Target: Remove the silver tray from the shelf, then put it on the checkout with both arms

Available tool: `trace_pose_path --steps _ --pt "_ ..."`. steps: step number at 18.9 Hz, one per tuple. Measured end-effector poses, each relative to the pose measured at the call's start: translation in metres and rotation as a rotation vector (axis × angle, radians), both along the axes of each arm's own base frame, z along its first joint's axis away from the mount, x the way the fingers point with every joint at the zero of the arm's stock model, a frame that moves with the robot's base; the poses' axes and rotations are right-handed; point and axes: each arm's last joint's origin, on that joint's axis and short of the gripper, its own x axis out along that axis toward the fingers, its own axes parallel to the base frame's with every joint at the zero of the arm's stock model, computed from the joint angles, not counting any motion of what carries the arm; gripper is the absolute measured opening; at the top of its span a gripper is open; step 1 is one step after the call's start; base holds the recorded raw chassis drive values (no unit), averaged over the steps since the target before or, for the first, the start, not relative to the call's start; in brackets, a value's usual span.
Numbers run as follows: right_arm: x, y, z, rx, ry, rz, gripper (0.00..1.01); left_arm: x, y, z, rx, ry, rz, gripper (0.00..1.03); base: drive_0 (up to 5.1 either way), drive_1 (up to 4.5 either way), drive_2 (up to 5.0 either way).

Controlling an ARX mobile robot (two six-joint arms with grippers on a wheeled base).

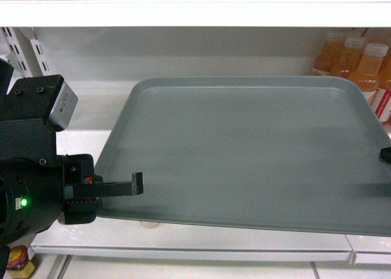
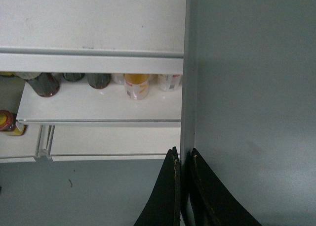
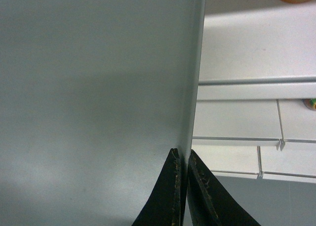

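The silver tray [image 1: 244, 151] is a large grey-green rectangle, held over the white shelf [image 1: 189, 242] with its near edge past the shelf's front lip. My left gripper [image 1: 125, 190] is shut on the tray's left rim [image 2: 187, 87], one finger on each side of the rim. My right gripper [image 1: 386, 155] shows only as a black tip at the right frame edge, and it is shut on the tray's right rim [image 3: 195, 87]. The tray's surface [image 3: 94, 97] is bare. The checkout is out of view.
Orange bottles [image 1: 360, 62] stand at the shelf's back right, close to the tray's far corner. An upper shelf board [image 1: 195, 11] hangs above. Lower shelves hold jars and bottles [image 2: 136, 85]. Slotted uprights [image 1: 24, 50] stand at the back left. Grey floor [image 2: 84, 191] lies below.
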Motion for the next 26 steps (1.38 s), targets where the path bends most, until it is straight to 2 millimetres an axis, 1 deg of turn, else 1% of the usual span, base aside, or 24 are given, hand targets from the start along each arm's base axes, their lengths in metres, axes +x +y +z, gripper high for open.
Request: trace_pose_path --steps 26 --pt "-0.0006 0.0003 -0.0008 0.002 0.005 0.003 0.03 -0.0009 0.0002 -0.0006 0.005 0.005 0.002 0.03 0.1 -4.26 4.4"
